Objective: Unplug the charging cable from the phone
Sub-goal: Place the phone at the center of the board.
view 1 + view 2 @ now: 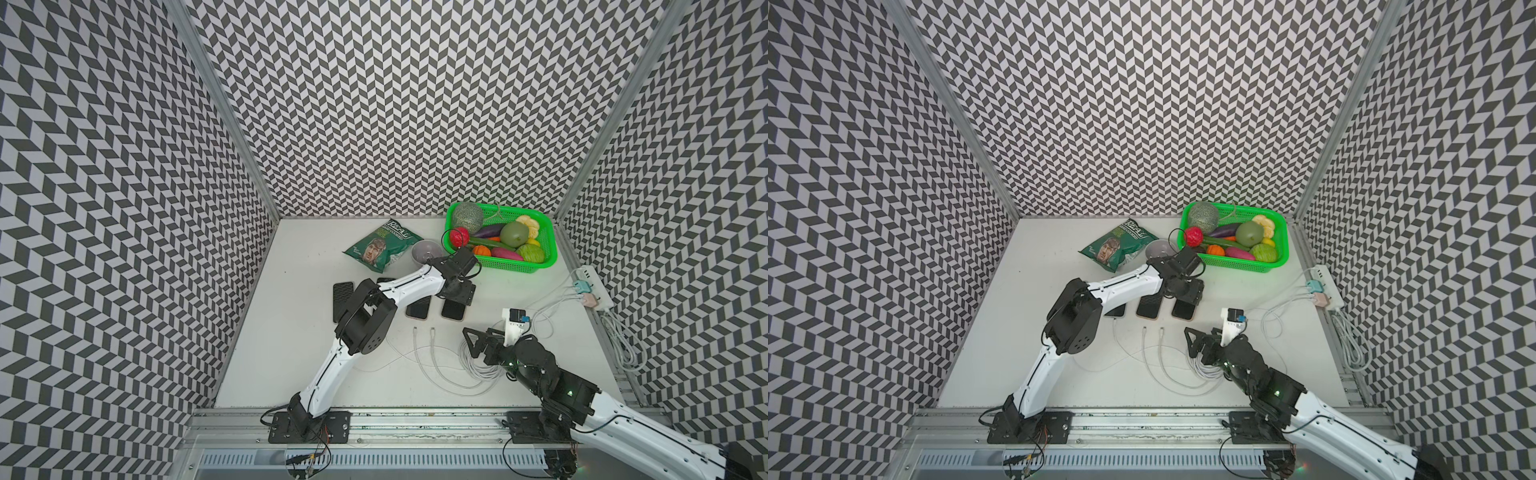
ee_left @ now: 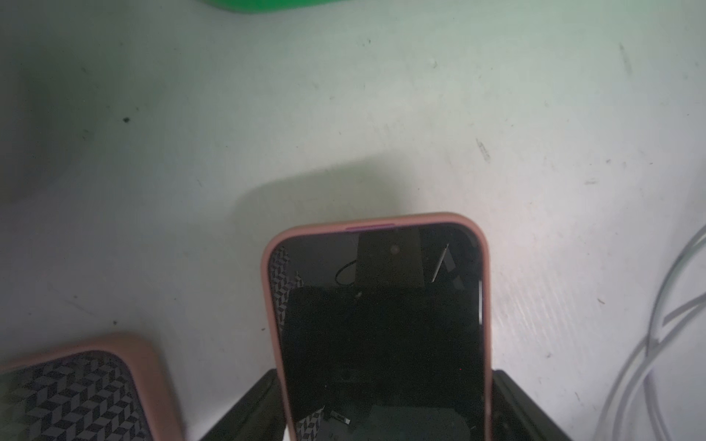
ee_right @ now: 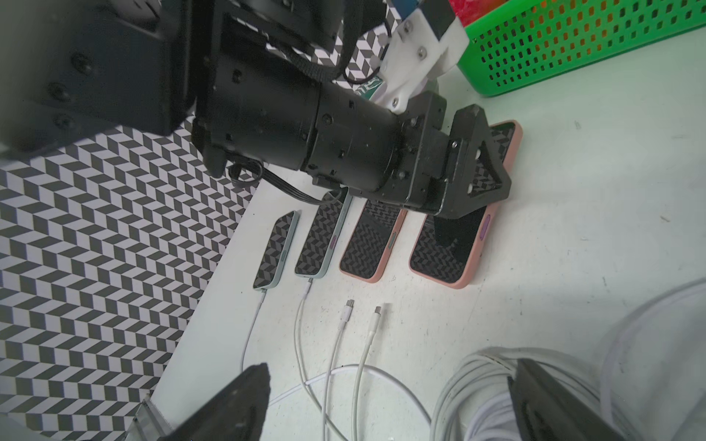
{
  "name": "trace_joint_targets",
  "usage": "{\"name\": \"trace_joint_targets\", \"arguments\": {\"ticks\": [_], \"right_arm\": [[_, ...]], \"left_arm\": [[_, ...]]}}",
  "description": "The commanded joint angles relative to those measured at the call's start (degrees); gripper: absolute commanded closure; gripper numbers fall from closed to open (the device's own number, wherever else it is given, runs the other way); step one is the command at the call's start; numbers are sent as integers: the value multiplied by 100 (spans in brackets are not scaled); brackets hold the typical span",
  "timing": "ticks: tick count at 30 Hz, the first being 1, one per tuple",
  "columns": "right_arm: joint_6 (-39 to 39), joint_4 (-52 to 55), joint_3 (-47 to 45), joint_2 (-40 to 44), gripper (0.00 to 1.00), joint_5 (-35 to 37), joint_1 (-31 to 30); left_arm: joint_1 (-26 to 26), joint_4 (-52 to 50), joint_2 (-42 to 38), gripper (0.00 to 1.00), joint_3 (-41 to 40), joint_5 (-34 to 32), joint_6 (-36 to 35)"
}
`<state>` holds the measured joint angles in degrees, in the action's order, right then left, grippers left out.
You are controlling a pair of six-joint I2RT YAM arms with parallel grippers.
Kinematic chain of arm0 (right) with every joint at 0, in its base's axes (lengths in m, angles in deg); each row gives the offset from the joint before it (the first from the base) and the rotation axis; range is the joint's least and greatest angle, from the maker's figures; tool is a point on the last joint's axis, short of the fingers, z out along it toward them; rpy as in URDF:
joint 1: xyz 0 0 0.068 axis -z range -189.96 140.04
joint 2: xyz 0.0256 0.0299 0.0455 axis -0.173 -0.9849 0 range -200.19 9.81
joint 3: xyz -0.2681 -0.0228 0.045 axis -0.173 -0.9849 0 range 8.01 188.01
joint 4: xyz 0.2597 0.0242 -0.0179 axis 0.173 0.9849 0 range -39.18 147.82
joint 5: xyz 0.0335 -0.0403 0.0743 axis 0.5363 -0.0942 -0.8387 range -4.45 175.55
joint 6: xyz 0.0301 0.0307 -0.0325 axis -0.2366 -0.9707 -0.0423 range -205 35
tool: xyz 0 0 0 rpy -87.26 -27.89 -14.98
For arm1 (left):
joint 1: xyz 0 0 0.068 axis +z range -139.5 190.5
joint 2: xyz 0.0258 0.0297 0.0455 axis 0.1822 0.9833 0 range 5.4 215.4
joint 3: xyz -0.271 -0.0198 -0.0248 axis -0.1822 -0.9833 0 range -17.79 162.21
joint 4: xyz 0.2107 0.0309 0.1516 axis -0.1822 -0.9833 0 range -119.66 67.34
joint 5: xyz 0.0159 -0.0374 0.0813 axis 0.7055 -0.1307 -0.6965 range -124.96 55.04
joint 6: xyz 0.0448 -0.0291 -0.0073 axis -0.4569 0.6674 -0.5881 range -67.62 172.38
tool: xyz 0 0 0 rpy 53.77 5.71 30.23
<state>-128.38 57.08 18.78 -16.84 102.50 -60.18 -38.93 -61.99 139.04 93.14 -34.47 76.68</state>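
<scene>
LEFT claw (image 1: 457,297): clamped across pink-cased black phone (image 3: 450,248) | RIGHT claw (image 1: 482,340): jaws wide apart, empty | white charging cable (image 3: 376,309): unplugged on white bench (image 1: 311,374), at phone's 6 o'clock, axis 12-6, 10 o'clock of right claw | right arm nearer.

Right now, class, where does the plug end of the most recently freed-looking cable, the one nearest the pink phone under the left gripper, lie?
In the right wrist view, the loose plug lies on the table just short of the pink phone, beside another loose plug.

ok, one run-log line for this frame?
left gripper: straddling pink-cased phone | right gripper: open, empty | free cable plugs: two | phones plugged in: two
</scene>
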Motion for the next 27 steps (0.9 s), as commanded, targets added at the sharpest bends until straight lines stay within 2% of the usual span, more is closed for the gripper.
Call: {"name": "trace_joint_targets", "arguments": {"ticks": [1,10,23,27], "right_arm": [[125,197,-81,206,0,188,86],[180,210,-143,292,0,132,210],[238,81,-161,168,0,50,308],[280,52,-119,103,0,45,350]], "left_arm": [[-31,0,92,82,360,-133,49],[-40,-144,284,62,514,-299,58],[-84,-172,343,2,509,-409,58],[-102,-135,272,0,449,-481,80]]}}
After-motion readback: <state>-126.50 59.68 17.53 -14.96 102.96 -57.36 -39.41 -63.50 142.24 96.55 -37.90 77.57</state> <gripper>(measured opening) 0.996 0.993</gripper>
